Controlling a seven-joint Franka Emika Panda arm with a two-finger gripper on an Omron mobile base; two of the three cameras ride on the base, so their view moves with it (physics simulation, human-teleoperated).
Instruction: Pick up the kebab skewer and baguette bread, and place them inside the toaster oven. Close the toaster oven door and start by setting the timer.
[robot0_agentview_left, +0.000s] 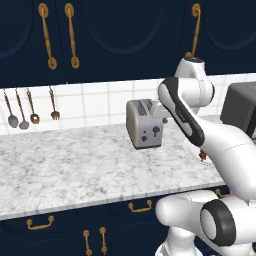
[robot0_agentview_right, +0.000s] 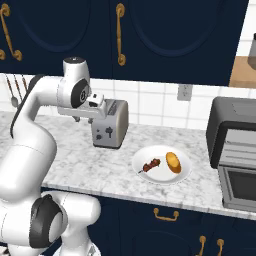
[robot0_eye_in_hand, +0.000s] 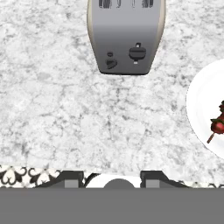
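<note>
The kebab skewer (robot0_agentview_right: 151, 165) and the golden baguette bread (robot0_agentview_right: 173, 162) lie side by side on a white plate (robot0_agentview_right: 161, 176) on the counter. At the counter's right end stands the dark toaster oven (robot0_agentview_right: 231, 122); its door (robot0_agentview_right: 241, 186) seems dropped open toward the front. My gripper (robot0_agentview_right: 83, 120) hangs above the counter, in front of the silver toaster (robot0_agentview_right: 110, 129), open and holding nothing. In the hand view the fingertips (robot0_eye_in_hand: 72, 179) stand wide apart, and the skewer (robot0_eye_in_hand: 217, 124) shows on the plate's edge (robot0_eye_in_hand: 199, 105) at far right.
The two-slot toaster (robot0_eye_in_hand: 126, 37) stands between my gripper and the wall. Utensils (robot0_agentview_left: 22, 112) hang on the tiled wall at left. In the left base view my own arm covers most of the plate (robot0_agentview_left: 190, 150) and part of the toaster oven (robot0_agentview_left: 242, 110).
</note>
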